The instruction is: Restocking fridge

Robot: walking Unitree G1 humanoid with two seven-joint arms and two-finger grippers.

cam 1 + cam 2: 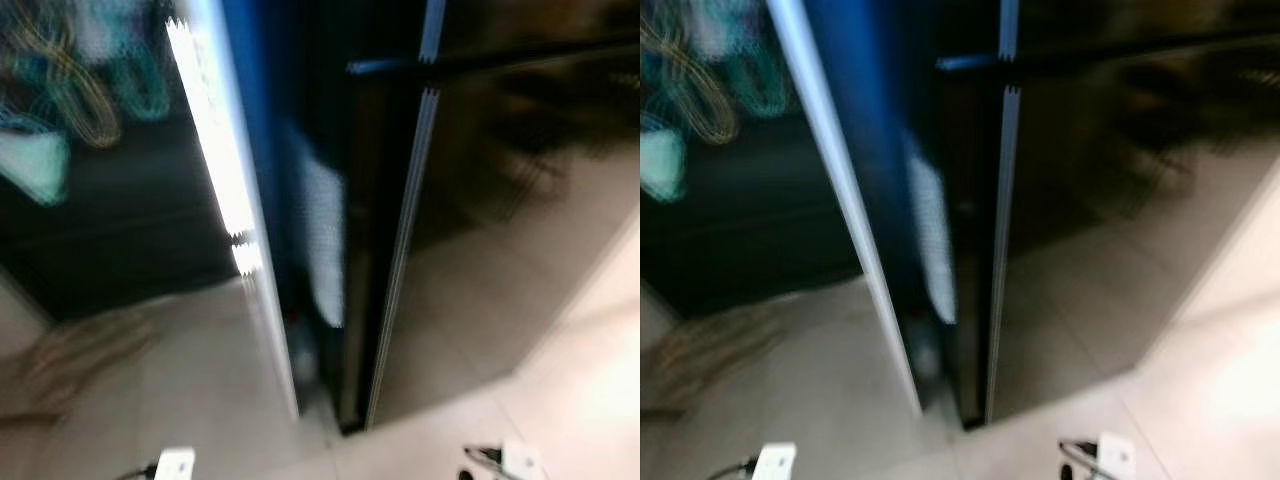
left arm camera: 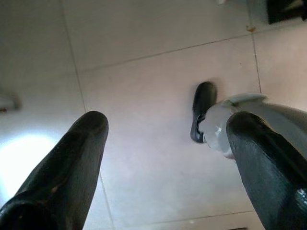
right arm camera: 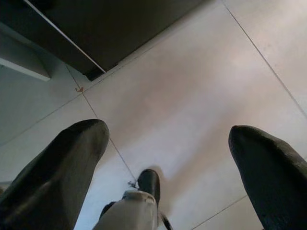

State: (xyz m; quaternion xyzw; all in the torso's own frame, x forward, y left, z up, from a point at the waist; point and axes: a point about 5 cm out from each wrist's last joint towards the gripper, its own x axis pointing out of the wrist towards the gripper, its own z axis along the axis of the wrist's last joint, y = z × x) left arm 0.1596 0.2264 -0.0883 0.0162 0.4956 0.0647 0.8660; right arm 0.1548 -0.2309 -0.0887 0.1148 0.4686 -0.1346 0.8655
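Head views: blurred – a dark fridge (image 1: 480,150) stands ahead, its doors shut, a separate bright pale panel beside it; blue tint and a dark gap between panel and fridge.
Fridge interior: hidden behind the shut doors.
Floor: pale tiles (image 1: 1200,380) run up to the fridge's foot.
Far side of panel: a dark cabinet with teal and yellow shapes above it, unreadable.
Left wrist view: left gripper (image 2: 168,158) hangs over bare tile, its 2 black fingers (image 2: 72,163) spread wide, nothing between them, touching nothing. Past the jaws, the robot's own grey leg and black foot (image 2: 201,110) on the floor.
Right wrist view: right gripper (image 3: 168,158) likewise wide open and empty – 2 fingers (image 3: 62,167) apart over tile. Beyond the jaws, the fridge's dark lower corner (image 3: 96,43) meets the floor; between the fingers, another black foot (image 3: 148,182).
Difference: only the wrist views are sharp; only the head views show the door's full height.
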